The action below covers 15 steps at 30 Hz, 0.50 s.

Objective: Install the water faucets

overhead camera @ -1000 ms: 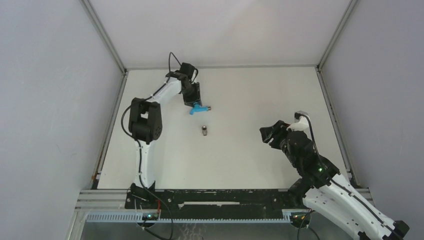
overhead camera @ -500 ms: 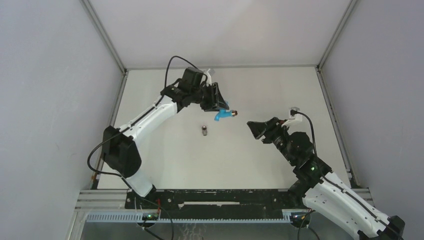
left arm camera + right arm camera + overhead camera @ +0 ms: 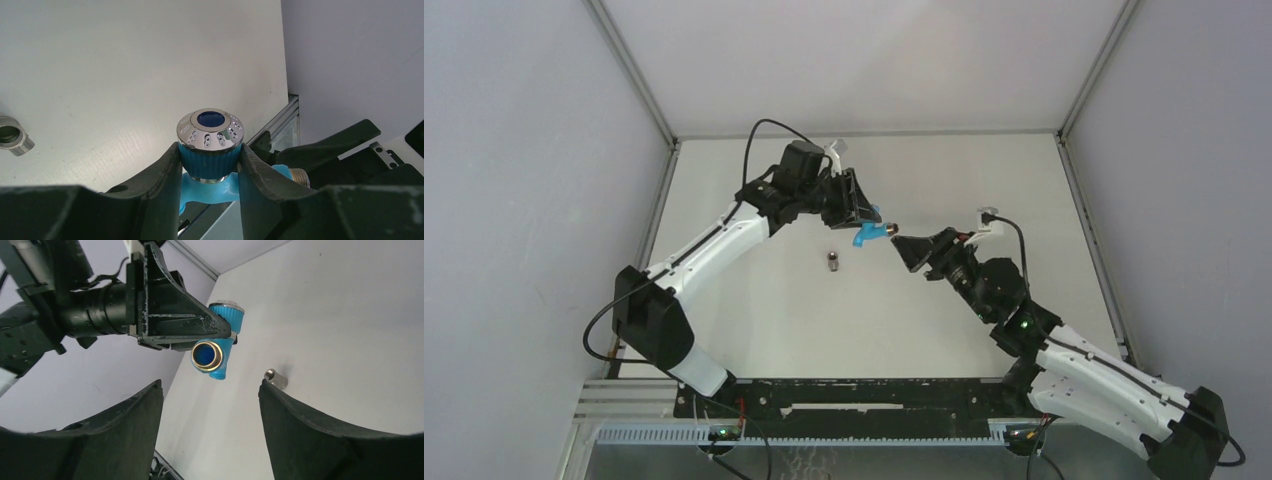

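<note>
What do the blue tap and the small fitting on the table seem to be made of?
Blue tap: probably plastic, matte bright blue, with moulded ribs. Its cap looks chromed and mirror-shiny. Threaded end: metal, with a shiny yellowish rim. Small fitting: likely metal, dull silver-grey with glints.

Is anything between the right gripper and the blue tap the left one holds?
Nothing visible. The open right gripper faces the threaded end of the blue tap across clear air; the left gripper clamps its knob, and the grey fitting lies on the table below.
</note>
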Tool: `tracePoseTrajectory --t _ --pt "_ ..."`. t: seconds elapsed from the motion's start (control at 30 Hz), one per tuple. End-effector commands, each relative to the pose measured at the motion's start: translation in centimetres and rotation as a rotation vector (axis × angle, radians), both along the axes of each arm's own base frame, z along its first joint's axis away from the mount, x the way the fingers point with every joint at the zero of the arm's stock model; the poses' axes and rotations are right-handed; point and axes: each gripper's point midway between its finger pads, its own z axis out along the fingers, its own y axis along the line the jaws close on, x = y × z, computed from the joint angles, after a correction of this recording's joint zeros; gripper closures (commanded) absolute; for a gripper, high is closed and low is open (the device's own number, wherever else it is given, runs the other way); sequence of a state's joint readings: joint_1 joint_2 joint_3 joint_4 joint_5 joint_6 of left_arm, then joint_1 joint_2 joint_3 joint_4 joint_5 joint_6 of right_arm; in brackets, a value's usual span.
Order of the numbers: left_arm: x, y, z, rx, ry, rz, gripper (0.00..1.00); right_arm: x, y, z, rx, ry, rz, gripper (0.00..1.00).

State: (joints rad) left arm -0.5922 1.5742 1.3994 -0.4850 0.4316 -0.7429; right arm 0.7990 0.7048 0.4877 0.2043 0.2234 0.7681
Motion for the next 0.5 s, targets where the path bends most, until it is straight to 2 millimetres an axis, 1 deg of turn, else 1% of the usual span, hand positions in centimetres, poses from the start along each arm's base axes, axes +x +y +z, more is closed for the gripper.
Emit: tracePoseTrajectory --t 0.0,0.07,0.13,0.27,0.4,0.47 --pt "-0.3 0.0 2.6 -0.039 -0.065 0.005 1.00 1.1 1.1 3.3 0.060 -0.030 -0.030 0.23" --pt "-0.2 0.1 2.6 -0.035 -0.067 0.009 1.00 1.3 1.8 3.9 0.070 -0.032 -0.006 0.22" --pt "-0.3 0.1 2.4 -0.028 -0.063 0.006 1.00 1.5 2.3 4.0 0.059 -0.037 0.003 0.22" --pt "-0.4 0.1 2.0 -0.019 -0.061 0.001 1.00 2.6 2.8 3.2 0.031 -0.025 -0.024 0.25" --pt "-0.7 -0.2 2.0 -0.018 -0.065 -0.007 1.00 3.2 3.6 2.5 0.007 0.006 -0.021 0.30" --pt "-0.7 -0.2 2.1 -0.017 -0.067 -0.002 1.00 3.2 4.1 2.4 0.013 0.013 -0.002 0.37"
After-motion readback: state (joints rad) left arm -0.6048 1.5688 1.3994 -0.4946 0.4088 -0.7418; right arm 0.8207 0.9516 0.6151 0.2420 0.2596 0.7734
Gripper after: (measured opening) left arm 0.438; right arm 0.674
